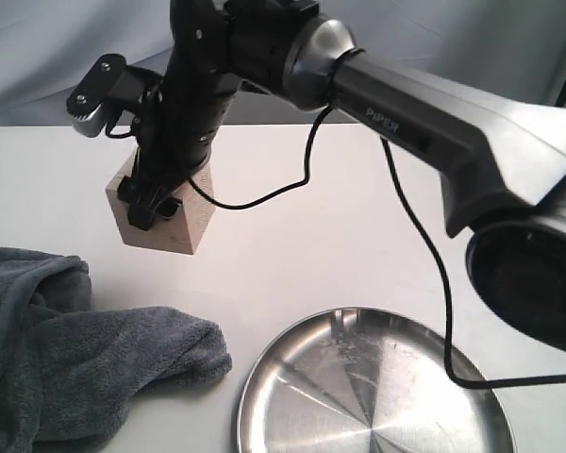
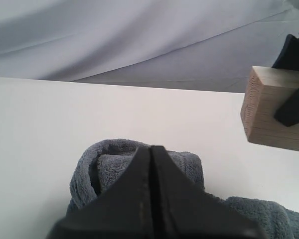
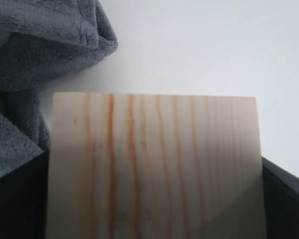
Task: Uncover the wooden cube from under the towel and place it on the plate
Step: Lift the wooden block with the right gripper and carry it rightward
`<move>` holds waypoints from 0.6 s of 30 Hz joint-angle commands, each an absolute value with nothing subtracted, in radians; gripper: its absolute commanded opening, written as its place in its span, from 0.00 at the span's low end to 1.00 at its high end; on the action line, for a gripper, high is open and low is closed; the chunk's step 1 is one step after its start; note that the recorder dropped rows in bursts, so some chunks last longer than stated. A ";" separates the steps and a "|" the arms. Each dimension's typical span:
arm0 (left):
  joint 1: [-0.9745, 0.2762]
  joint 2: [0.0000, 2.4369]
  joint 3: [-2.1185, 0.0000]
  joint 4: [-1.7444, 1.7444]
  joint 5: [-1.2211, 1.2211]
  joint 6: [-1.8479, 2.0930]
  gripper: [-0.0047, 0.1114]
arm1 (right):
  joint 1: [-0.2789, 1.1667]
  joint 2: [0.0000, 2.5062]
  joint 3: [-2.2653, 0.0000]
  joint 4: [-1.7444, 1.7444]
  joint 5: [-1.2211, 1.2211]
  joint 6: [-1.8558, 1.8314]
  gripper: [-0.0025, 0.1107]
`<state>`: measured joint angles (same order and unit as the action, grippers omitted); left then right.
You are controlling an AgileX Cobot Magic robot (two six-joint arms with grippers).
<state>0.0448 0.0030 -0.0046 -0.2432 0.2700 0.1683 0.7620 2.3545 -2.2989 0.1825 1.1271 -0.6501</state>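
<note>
Nearest you, the plate (image 1: 358,406) lies flat at the near edge of the white table (image 1: 358,245), right of centre. Just left of it, across a strip of bare table, the towel (image 1: 66,368) sits bunched in the near left corner. Your left gripper (image 2: 151,154) is raised and points nearly sideways towards one rolled fold of the towel. Its fingers are pressed together along a single seam, and nothing shows between them.

Farther back and left of centre is the wooden cube (image 1: 191,222), clear of the towel and well apart from the plate. Being a cube, it has no long axis. It shows one upright edge toward the near right and looks slightly tilted. Its base is well off the table. The grain lines on the face under the right wrist camera run straight, parallel with the fingers.

Your right gripper (image 1: 153,209) sits on the cube from above. Its fingers (image 3: 15,204) lie against two opposite sides of the block, clamped on the wood with no gap showing. The right arm enters from the right, reaches across the middle at height, bends at the wrist and points steeply down. A black cable (image 1: 424,245) droops from the arm and crosses the plate's right side. Farthest back hangs a grey cloth backdrop (image 1: 57,47).
</note>
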 commanded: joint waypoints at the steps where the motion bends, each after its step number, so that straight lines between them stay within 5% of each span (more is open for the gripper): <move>1: 0.037 0.000 0.000 -0.248 0.262 0.158 0.04 | 0.735 2.302 -2.305 0.229 1.179 -0.646 0.16; 18: 0.037 0.000 0.000 -0.248 0.262 0.158 0.04 | 0.698 2.203 -2.305 0.166 1.221 -0.465 0.17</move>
<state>0.0448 0.0030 -0.0046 -0.2432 0.2700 0.1683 0.7080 2.2415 -2.2989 0.1716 1.2369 -0.4859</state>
